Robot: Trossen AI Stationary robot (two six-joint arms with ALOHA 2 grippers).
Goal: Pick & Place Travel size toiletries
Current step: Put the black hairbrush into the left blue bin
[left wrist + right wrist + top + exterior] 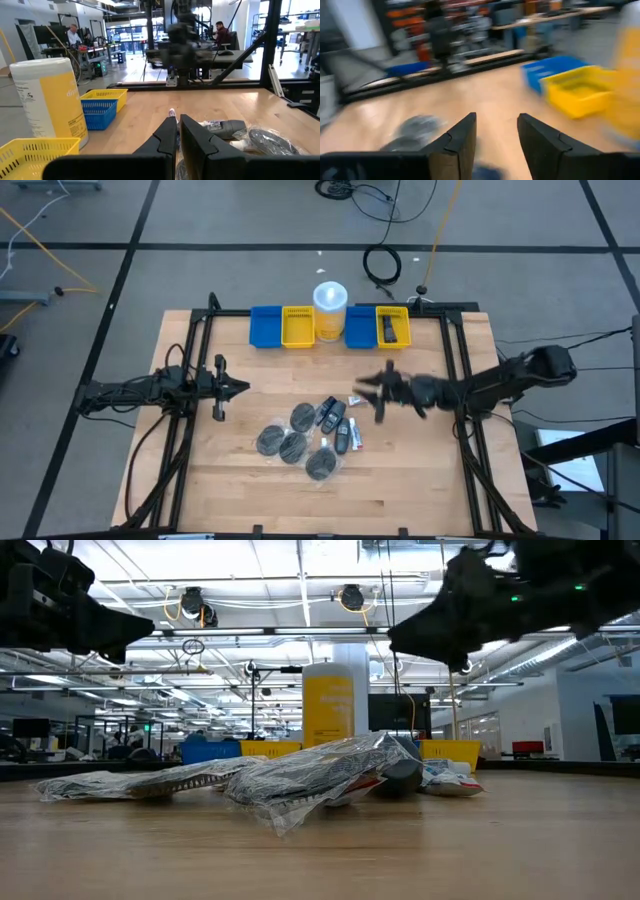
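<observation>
Worktop [420, 480]: wooden, framed by dark rails; bare wood lies in front of the pile and toward both side rails.
Back edge: a row of blue bins [265, 326] and yellow bins [297, 326], with a white-lidded yellow cup [330, 305] standing between them; one dark item lies in the right-hand yellow bin [393, 326].
Toiletries [310, 435]: clustered at the middle of the worktop; wrapped dark discs [271, 440] toward the left, small dark bottles [333, 418] toward the right, a white-silver tube [452, 780] at the pile's right edge in the low view.
Left hand [238, 389]: level above the worktop at the left rail, pointing toward the centre; fingers [165, 137] nearly together, holding nothing. The pile lies near, ahead and to one side.
Right hand [372, 394]: raised above the worktop, reaching in from the right rail, somewhat blurred; fingers [462, 137] parted with a clear gap, apparently empty. It hangs just right of the bottles, not touching them.
</observation>
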